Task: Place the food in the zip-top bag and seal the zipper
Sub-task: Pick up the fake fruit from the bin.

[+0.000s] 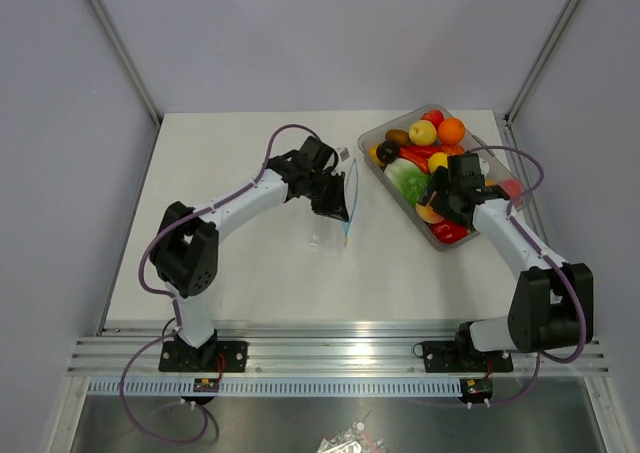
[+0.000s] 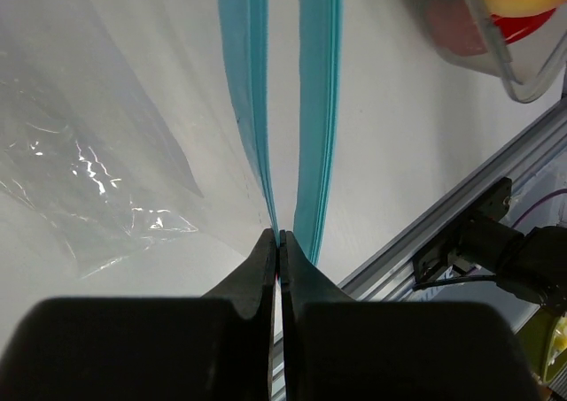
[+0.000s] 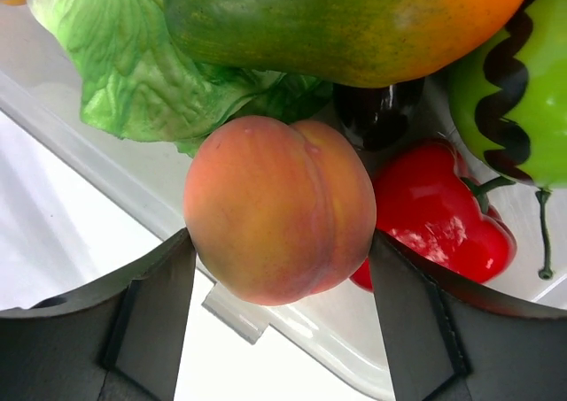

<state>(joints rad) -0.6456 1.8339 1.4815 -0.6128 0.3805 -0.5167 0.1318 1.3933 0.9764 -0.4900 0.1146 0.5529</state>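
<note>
Left gripper (image 2: 279,238) pressed together, pinching zipper (image 2: 246,109) of bag (image 1: 328,235), centre of top view. Right gripper (image 3: 282,242) fingers against both sides of peach (image 3: 279,202), in tray (image 3: 97,158), right side.

No legible text, labels, brand marks, numbers or signs in any of the three views.
</note>
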